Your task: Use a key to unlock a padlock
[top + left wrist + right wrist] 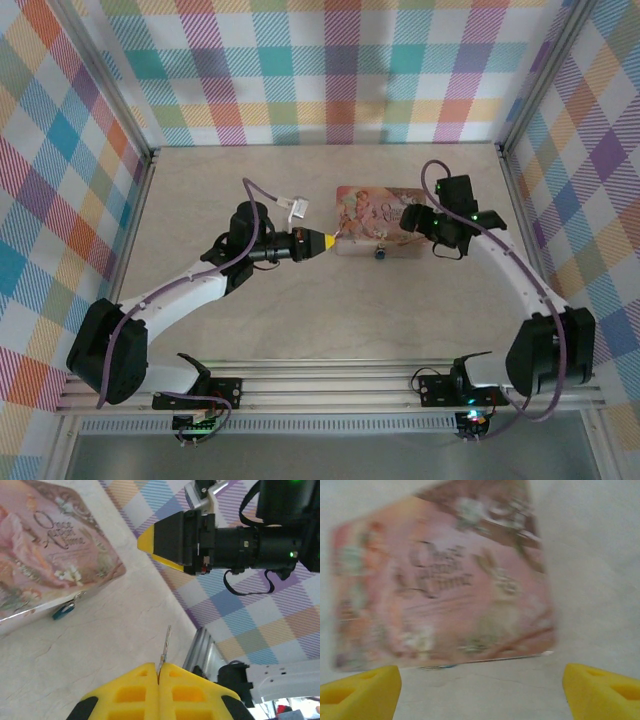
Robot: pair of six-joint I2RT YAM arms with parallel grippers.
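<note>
The left fingers (pixel 135 690) are squeezed tight together and pinch a thin silver key (pixel 165 645), which sticks out past their tips. The right fingers (pixel 362 687) are wide apart with nothing between them, and they are close by the right end of the pink tin box (pixel 385 212). The padlock (pixel 380 253) is very small and blue. It sits on the counter (pixel 300 330) right against the front edge of the tin box, and it looks hooked to the box's little clasp. The key is well above it and off to its left. A lot can go wrong from here, I think. The key is held only by its end, so if it meets the padlock a bit crooked it could twist in the pinch or slip out and fall. The padlock is loose and tiny, so a poke could make it swing away instead of letting the key in. Nothing holds the tin box, so a push from the key could slide the whole box across the counter. I cannot see the keyhole, so I cannot tell if it faces the key. The two arms are also close to each other, and they could bump if both go for the padlock at once.
</note>
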